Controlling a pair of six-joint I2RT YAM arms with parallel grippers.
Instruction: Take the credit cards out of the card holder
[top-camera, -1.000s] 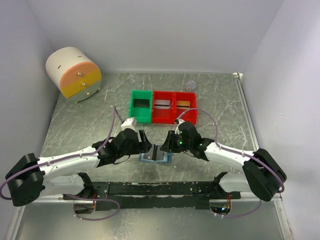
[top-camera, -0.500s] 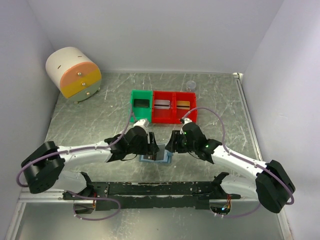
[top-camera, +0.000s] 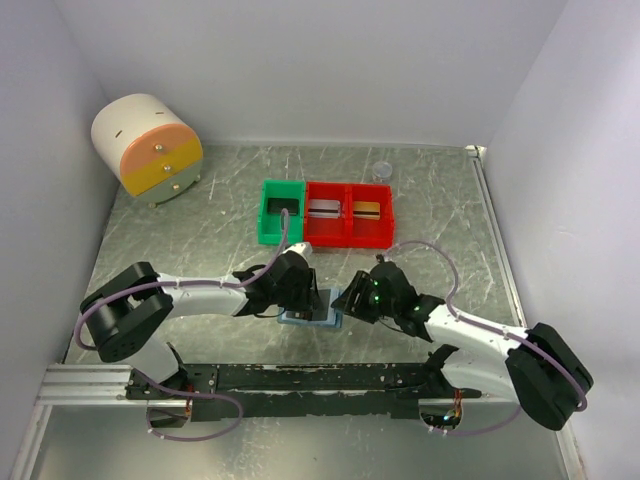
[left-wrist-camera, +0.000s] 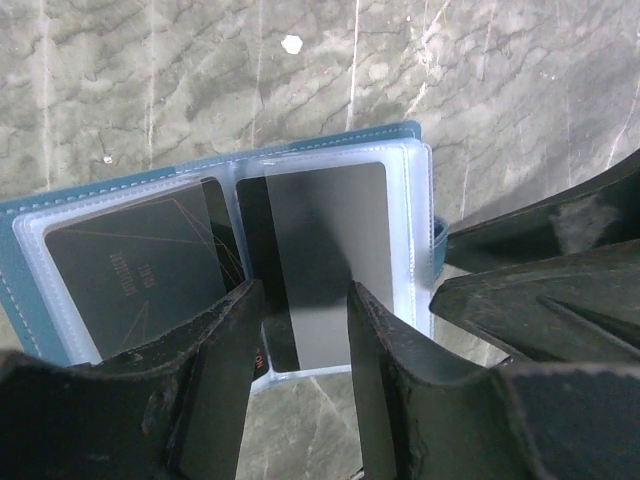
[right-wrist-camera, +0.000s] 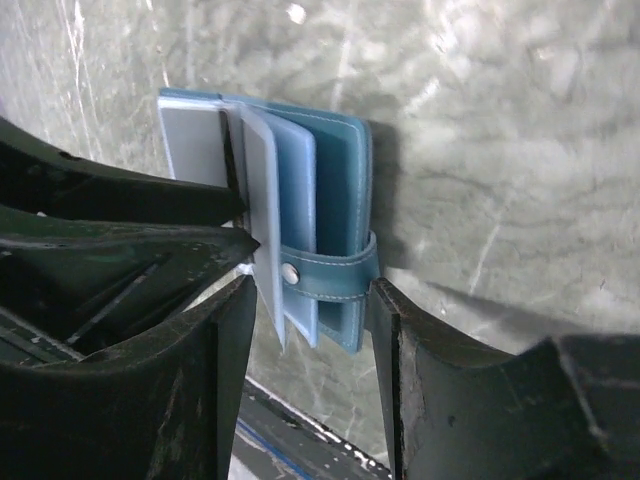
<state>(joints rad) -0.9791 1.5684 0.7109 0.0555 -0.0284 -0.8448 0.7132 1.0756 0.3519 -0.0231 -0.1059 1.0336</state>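
The left tool (left-wrist-camera: 303, 295) hangs over the open card holder (right-wrist-camera: 340, 180). Its fingers are apart either side of a grey card (left-wrist-camera: 325, 225) in the right pocket, clamping nothing that I can see. A dark card (left-wrist-camera: 130, 270) sits in the left pocket. The card holder lies on the desk (top-camera: 440, 200) between the arms. The right tool (right-wrist-camera: 312, 288) straddles its strap edge; I cannot tell whether it squeezes. Behind, the green bin (top-camera: 280, 236) and red bins (top-camera: 345, 238) seem to hold binned cards (top-camera: 323, 208), so the job looks partly done, with at least two cards left.
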